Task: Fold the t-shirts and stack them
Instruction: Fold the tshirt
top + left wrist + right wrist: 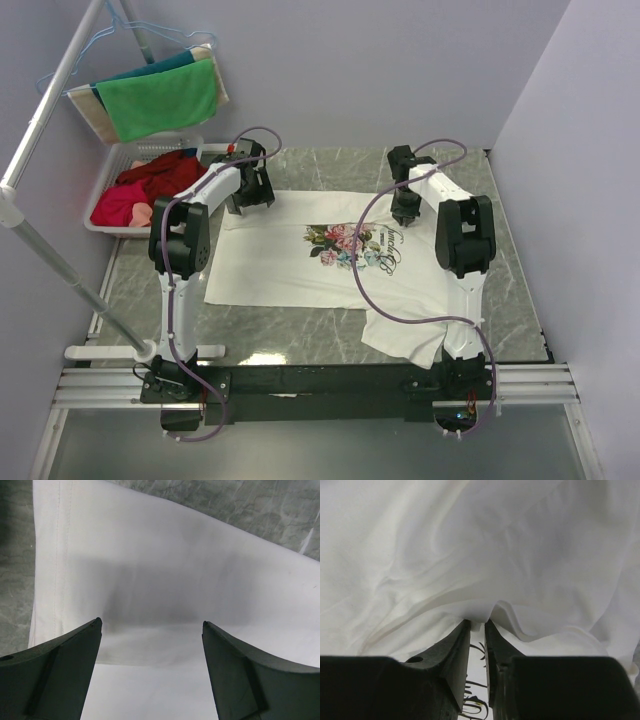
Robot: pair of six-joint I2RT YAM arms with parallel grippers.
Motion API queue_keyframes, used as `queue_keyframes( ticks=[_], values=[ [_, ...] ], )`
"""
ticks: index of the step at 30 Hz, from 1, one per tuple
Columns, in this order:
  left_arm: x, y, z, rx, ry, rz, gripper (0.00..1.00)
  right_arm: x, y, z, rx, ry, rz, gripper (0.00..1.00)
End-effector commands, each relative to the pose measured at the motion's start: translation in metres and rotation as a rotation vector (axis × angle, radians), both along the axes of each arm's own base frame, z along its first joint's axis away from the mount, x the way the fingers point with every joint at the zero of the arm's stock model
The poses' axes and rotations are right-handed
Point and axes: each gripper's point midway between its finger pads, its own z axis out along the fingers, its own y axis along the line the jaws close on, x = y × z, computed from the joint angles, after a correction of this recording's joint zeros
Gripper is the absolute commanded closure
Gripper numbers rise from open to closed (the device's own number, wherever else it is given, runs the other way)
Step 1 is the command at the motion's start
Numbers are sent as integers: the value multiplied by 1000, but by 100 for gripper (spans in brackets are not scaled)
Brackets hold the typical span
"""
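One of the t-shirts [280, 265], white with a pink floral print and dark script, lies spread across the marble table; its near right part hangs over the front edge. My left gripper [250, 200] hovers over the shirt's far left corner, jaws wide apart with nothing between them. In the left wrist view the left gripper [150, 625] frames flat white cloth [175, 570] with a stitched hem at the left. My right gripper [405, 213] is at the shirt's far right edge. In the right wrist view the right gripper [477, 622] pinches a raised fold of white fabric [470, 545].
A white basket [118, 160] holding red and pink clothes stands at the far left. Green and teal cloths [160, 100] hang from a rack above it, and a slanted metal pole [50, 90] crosses the left side. Purple cables [365, 270] loop over the shirt.
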Motion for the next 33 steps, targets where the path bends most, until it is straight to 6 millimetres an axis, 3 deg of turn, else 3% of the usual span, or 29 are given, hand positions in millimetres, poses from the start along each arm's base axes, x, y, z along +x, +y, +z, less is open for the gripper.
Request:
queue_keyframes(
  ticks=[1, 11, 17, 24, 33],
  values=[
    [6, -1, 18, 4, -43, -9, 13, 23, -1, 15, 14, -91, -1, 76],
    [6, 1, 18, 15, -42, -6, 13, 18, -1, 14, 23, -78, -8, 100],
    [7, 0, 17, 14, -40, -6, 13, 13, 0, 29, 38, -98, -16, 100],
    [7, 0, 16, 16, -39, -6, 13, 1, 14, 63, 97, -142, 19, 100],
    [8, 1, 13, 21, -35, -7, 13, -35, 52, 68, 211, -69, 106, 100]
  ],
)
